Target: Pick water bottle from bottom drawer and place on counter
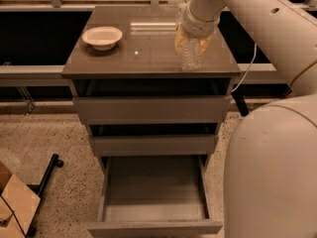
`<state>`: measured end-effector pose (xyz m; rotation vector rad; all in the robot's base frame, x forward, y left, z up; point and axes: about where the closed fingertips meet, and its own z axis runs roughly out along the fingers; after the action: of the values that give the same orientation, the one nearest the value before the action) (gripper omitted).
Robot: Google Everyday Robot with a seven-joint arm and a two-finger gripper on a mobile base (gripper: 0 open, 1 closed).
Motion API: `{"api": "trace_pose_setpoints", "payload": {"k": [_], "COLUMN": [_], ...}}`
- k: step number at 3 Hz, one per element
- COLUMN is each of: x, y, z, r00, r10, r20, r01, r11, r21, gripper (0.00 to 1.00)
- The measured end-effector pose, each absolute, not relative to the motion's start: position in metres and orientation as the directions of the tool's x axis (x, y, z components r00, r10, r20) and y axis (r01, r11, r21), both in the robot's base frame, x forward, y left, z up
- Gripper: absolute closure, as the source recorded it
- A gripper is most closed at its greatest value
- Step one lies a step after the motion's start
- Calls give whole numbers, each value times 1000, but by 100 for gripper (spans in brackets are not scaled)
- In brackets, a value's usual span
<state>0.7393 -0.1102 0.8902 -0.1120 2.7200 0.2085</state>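
The water bottle is clear plastic and hangs upright in my gripper, over the right part of the counter. Its base is close to the counter top; I cannot tell whether it touches. My gripper's yellowish fingers are shut on the bottle's upper part, which hides the cap. The white arm comes in from the upper right. The bottom drawer stands pulled open below, and nothing shows inside it.
A white bowl sits on the counter's left side. The two upper drawers are shut or nearly so. My white arm fills the lower right. A cardboard box and a black stand foot lie on the speckled floor at left.
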Motion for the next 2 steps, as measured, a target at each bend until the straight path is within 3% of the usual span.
{"api": "trace_pose_setpoints", "payload": {"k": [2], "x": [752], "y": [-104], "z": [884], "r00": [-907], "r10": [5], "r20": [-422], "r01": [-76], "r11": [982], "r21": [175], "gripper": [100]}}
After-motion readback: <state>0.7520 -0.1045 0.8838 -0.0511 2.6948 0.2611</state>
